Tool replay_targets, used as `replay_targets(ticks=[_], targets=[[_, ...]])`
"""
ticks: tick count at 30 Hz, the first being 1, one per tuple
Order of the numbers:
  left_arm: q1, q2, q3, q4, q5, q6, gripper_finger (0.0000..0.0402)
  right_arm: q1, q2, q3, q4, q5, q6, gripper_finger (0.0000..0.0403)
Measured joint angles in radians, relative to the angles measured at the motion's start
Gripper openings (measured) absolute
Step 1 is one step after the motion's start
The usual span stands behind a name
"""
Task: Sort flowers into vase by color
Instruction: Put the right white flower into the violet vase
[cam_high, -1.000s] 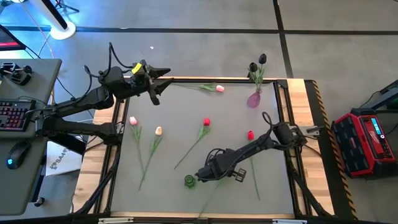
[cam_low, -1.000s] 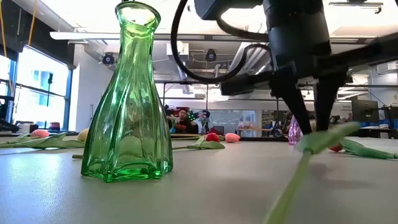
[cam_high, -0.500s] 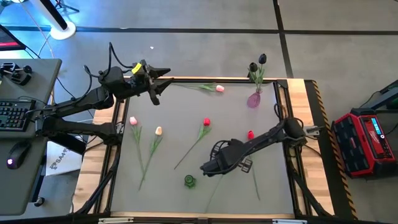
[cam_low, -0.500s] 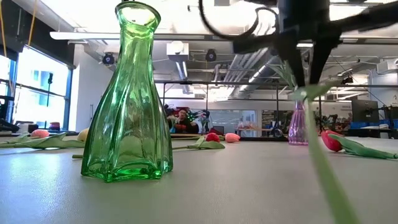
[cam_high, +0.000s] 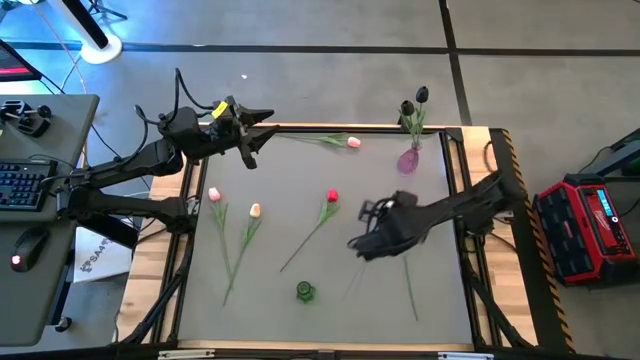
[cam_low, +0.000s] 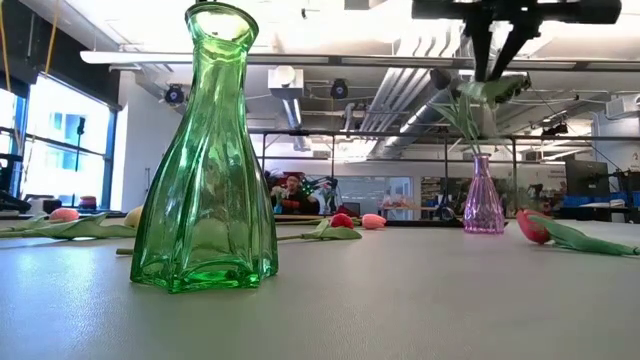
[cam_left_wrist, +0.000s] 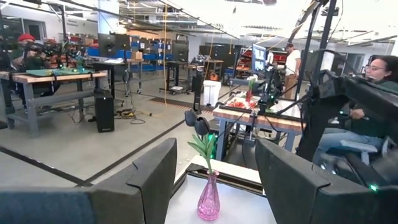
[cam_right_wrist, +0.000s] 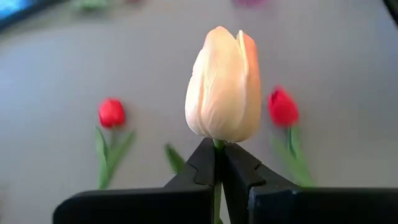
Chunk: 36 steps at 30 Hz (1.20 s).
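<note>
My right gripper (cam_high: 362, 244) hangs above the middle of the table, shut on a cream tulip (cam_right_wrist: 222, 84). The tulip's leaf (cam_low: 492, 90) shows under the fingers in the low view. The green vase (cam_high: 304, 291) stands near the table's front. The pink vase (cam_high: 408, 160) at the far right holds two dark tulips (cam_left_wrist: 199, 123). Two pink tulips (cam_high: 352, 142) (cam_high: 214, 195), a cream one (cam_high: 255, 210) and a red one (cam_high: 332, 197) lie flat on the table. My left gripper (cam_high: 268, 124) waits open and level over the far left corner. My right gripper pinches the cream tulip's stem (cam_right_wrist: 217, 144) between its two fingertips, right under the head. The fingers slant down from the table's right side. The head sticks out past the fingertips, and the stem (cam_high: 352, 285) trails below, clear of the table.
A second red tulip (cam_right_wrist: 283, 106) lies under my right arm, its stem (cam_high: 410, 288) running toward the near edge. A wooden frame (cam_high: 480, 250) borders the table. People and workbenches show in the room beyond.
My right gripper has risen from beside the green vase and gone toward the table's far right, tipping less steeply downward. It stays shut on the cream tulip. The stem, which slanted down to the table, has been lifted clear.
</note>
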Motion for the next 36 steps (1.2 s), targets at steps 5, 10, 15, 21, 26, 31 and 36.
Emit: replay_targets(ticks=[5,10,15,21,26,31,36], targets=[[0.0,0.0,0.0,0.0,0.0,0.0,0.0206,-0.039,-0.154,-0.103,0.001,0.092,-0.137,0.0],[0.0,0.0,0.0,0.0,0.0,0.0,0.0206,-0.08,-0.289,-0.184,0.001,0.194,-0.328,0.0],[0.0,0.0,0.0,0.0,0.0,0.0,0.0206,-0.128,-0.385,-0.213,0.001,0.291,-0.519,0.0],[0.0,0.0,0.0,0.0,0.0,0.0,0.0206,-0.172,-0.484,-0.214,0.043,0.449,-0.746,0.0],[0.0,0.0,0.0,0.0,0.0,0.0,0.0206,-0.205,-0.55,-0.214,0.143,0.579,-1.074,0.0],[0.0,0.0,0.0,0.0,0.0,0.0,0.0206,-0.255,-0.592,-0.214,0.318,0.656,-1.346,0.0],[0.0,0.0,0.0,0.0,0.0,0.0,0.0206,-0.315,-0.623,-0.214,0.474,0.731,-1.495,0.0]])
